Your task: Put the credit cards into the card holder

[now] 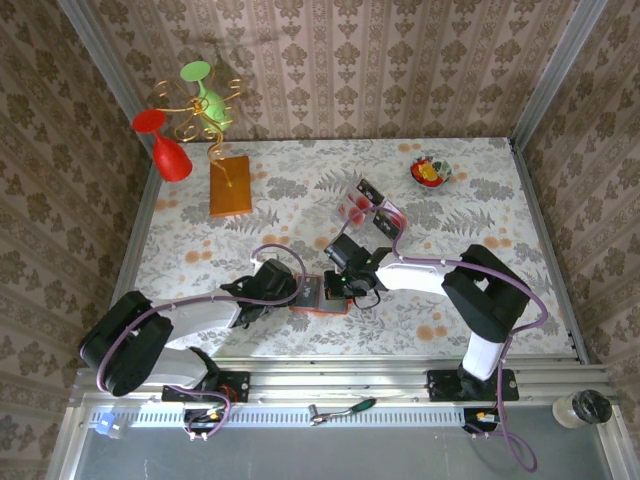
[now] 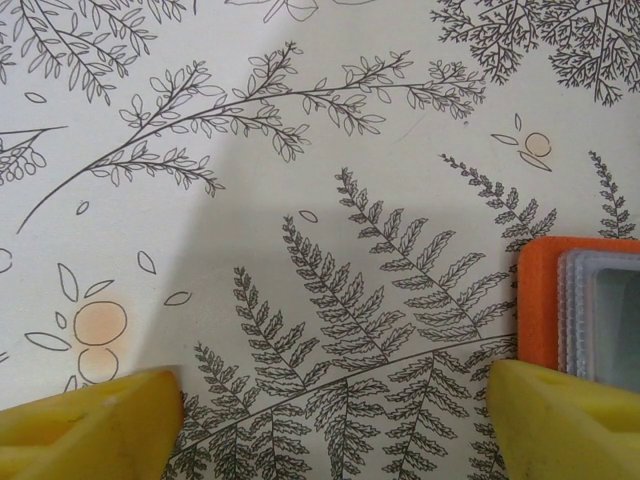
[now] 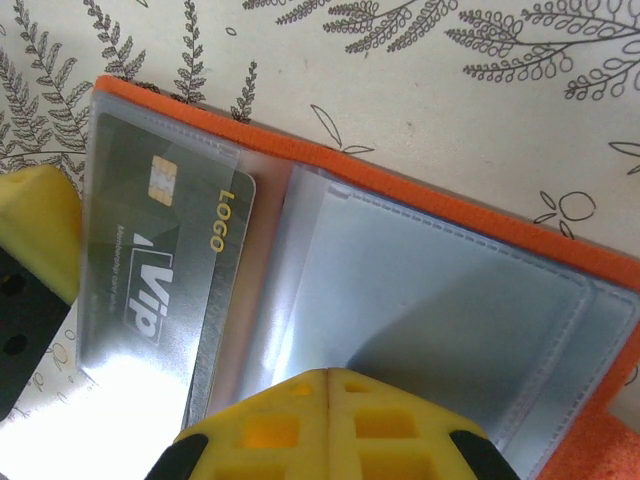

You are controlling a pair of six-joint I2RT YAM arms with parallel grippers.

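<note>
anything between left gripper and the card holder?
Nothing. Left wrist view: the left gripper straddles bare fern-print tablecloth, and the card holder starts right by one finger.

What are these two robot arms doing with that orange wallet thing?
The robot is filling an orange card holder with credit cards. The holder lies open on the table, and one dark card already sits in a clear sleeve. The right gripper is shut just above the sleeves, with nothing visibly held. The left gripper stands open beside the holder. More cards lie farther back on the table, not yet put away.
</note>
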